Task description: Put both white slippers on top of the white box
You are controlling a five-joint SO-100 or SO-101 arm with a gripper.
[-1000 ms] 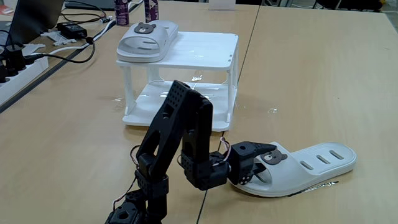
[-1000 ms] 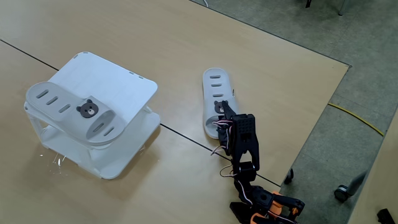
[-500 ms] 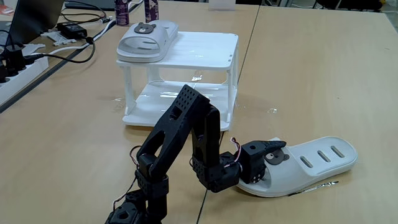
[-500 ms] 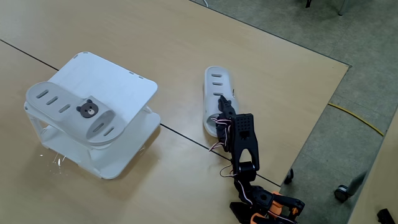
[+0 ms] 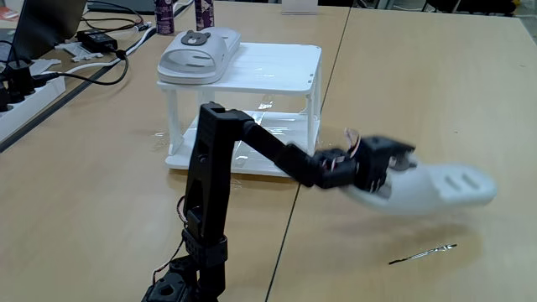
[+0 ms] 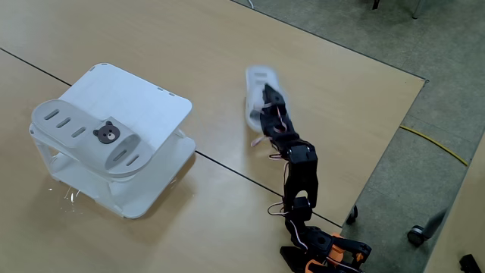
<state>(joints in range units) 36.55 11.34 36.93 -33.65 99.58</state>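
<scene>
Off-white slipper (image 5: pixel 445 189) hangs blurred above the table (image 5: pixel 419 84) in my gripper (image 5: pixel 388 168), whose fingers look clamped on its strap end, though the blur makes that hard to confirm, while the other slipper (image 6: pixel 83 136) lies on the box (image 6: pixel 144 102) top, well apart.

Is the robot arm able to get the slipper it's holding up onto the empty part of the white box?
Probably yes. The gripper holds the second slipper in the air, and the white box top beside the first slipper looks bare.
</scene>
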